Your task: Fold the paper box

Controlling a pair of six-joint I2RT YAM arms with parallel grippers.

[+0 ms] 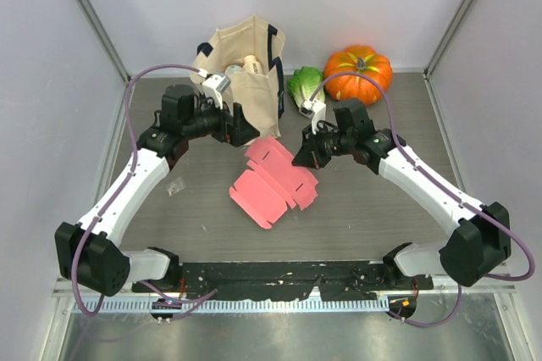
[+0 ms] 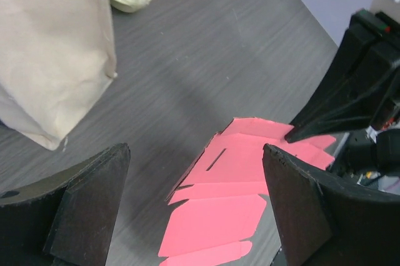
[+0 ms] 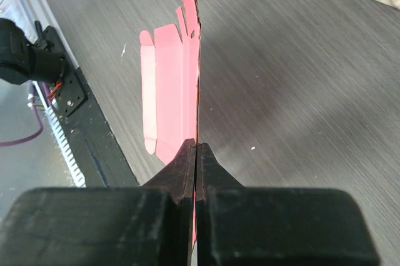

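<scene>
At table (image 1: 203, 196) centre, the right pincer (image 3: 196, 148) clamps the paper box (image 1: 273, 183) edge; the left pincer (image 2: 195, 152) gapes beside the canvas bag (image 1: 250, 64), pumpkin (image 1: 358, 69) behind.

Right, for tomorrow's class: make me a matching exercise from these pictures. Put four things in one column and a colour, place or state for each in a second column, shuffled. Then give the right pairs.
Column one
1. left gripper
2. right gripper
3. paper box
4. pumpkin

Column two
A. pink, a cut-out sheet with notched tabs, not yet a box
B. open, one finger on each side above the pink card
C. orange, at the back right
D. shut on an edge of the pink card

Pairs: 1-B, 2-D, 3-A, 4-C
</scene>
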